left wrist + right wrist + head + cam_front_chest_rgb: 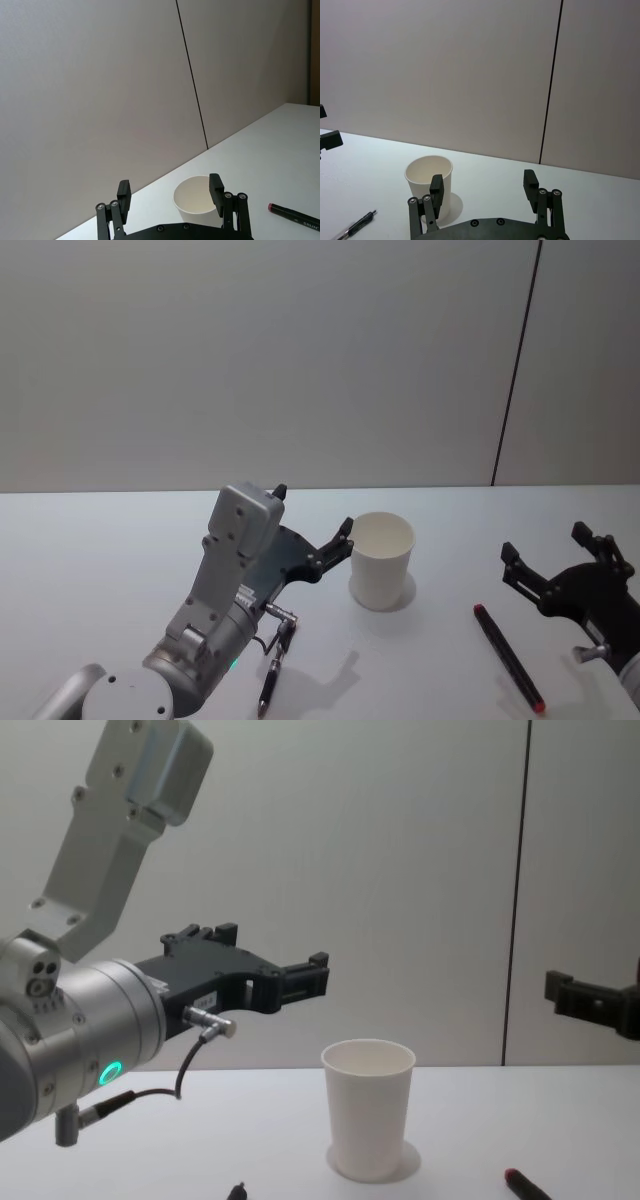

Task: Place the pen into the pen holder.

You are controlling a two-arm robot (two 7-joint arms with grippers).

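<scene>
On white table (100, 560), paper cup (382, 560) is stood upright between grippers. Red-tipped black marker (510, 657) is laid flat to cup's right, long axis angled toward cup, just beside right gripper (545, 545), jaws spread, empty. Slim black pen (270, 680) is laid under left arm; left gripper (314, 508) is raised beside cup, spread, empty. Either may be meant; for each, same-side arm is judged nearer.

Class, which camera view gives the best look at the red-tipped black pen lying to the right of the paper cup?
The head view: the pen lies there whole, end to end, on the table. The left wrist view cuts it off at the picture edge; the chest view catches just its red tip.
</scene>
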